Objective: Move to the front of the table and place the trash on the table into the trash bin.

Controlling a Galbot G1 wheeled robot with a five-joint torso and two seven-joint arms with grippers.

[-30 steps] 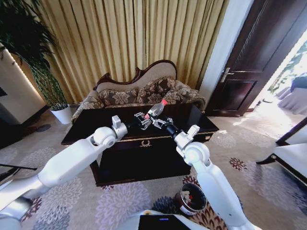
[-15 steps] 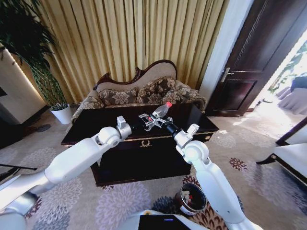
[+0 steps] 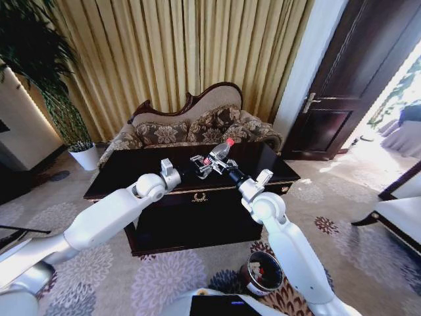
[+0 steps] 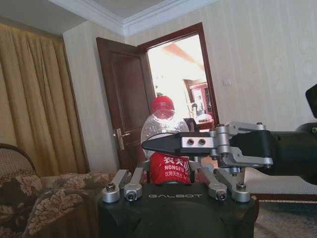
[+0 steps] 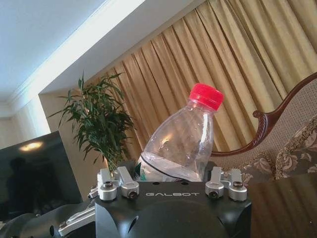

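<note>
Both white arms reach forward and meet in the middle. The left gripper is clamped on the bottle [image 3: 220, 151], holding it up, cap tilted away. The right gripper sits just beside it, its fingers spread around the same bottle.

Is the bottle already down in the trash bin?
No: the head view shows the red-capped bottle held up over the table in the left claw, while the trash bin sits on the floor.
</note>
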